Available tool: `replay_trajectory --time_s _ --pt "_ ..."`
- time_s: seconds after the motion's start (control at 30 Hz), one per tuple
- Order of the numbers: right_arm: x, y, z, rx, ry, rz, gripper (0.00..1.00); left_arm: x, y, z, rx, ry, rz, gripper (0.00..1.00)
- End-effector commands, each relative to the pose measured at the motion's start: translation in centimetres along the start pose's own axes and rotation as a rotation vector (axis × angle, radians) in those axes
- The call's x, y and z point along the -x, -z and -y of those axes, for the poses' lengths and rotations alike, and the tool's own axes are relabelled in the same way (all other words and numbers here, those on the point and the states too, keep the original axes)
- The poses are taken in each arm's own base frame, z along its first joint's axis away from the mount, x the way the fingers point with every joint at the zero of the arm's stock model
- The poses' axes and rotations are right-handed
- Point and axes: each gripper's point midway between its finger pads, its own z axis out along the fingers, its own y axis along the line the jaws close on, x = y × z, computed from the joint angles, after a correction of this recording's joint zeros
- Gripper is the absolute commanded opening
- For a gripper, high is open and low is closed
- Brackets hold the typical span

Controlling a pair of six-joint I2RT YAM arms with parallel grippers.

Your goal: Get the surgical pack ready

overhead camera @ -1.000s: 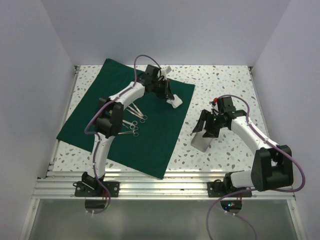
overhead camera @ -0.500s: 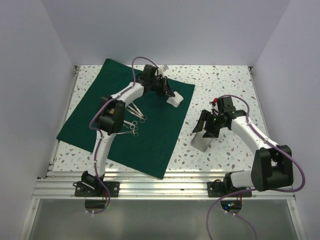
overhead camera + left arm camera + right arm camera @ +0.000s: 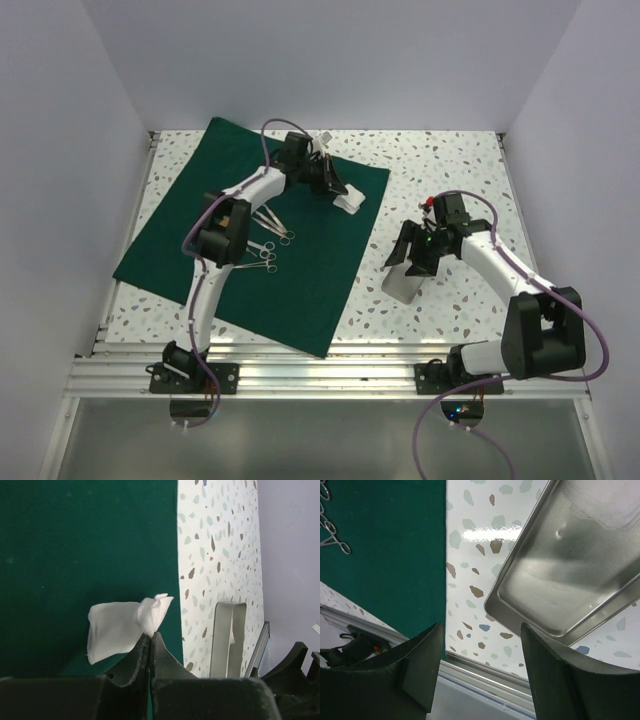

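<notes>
Left wrist: gauze [image 3: 117, 629] in end effector [image 3: 150, 639]

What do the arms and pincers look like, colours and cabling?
The left arm and right arm have white tubular links with black joint housings. A purple cable loops along each. The left pincer and right pincer are black, with two broad fingers tapering to the tips.

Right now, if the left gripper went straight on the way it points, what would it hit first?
Probably the green cloth. The left gripper, shut on a white gauze square, points at it near the cloth's edge; depth is unclear.
</notes>
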Motion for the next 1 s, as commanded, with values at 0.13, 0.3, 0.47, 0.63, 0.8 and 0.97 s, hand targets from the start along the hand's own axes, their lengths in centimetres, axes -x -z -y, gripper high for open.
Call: replay_trajectory --time_s 0.13,0.3,0.47,0.63,0.8,0.97 --pt "0.9 0.1 -0.5 0.006 0.011 0.007 0.67 -0.1 -0.4 -2.0 0.015 0.011 -0.018 0.0" --pt "1.0 -0.1 -0.5 0.008 0.011 0.001 0.67 -0.4 -0.6 -2.7 0.039 0.019 -0.033 0.0" --pt "0.9 -0.2 -0.4 0.006 0.011 -0.006 0.67 -0.2 -0.7 -3.2 0.062 -0.009 -0.035 0.02" --pt "0.9 -0.3 -0.5 0.008 0.008 -0.006 0.67 0.9 0.1 -2.8 0.096 -0.071 -0.005 0.15" --pt "0.8 -0.6 -0.4 0.008 0.005 -0.015 0.67 2.2 1.2 -2.7 0.157 -0.141 0.036 0.41" --pt "0.7 -0.6 -0.4 0.008 0.001 -0.017 0.67 2.3 1.6 -2.9 0.184 -0.163 0.036 0.49"
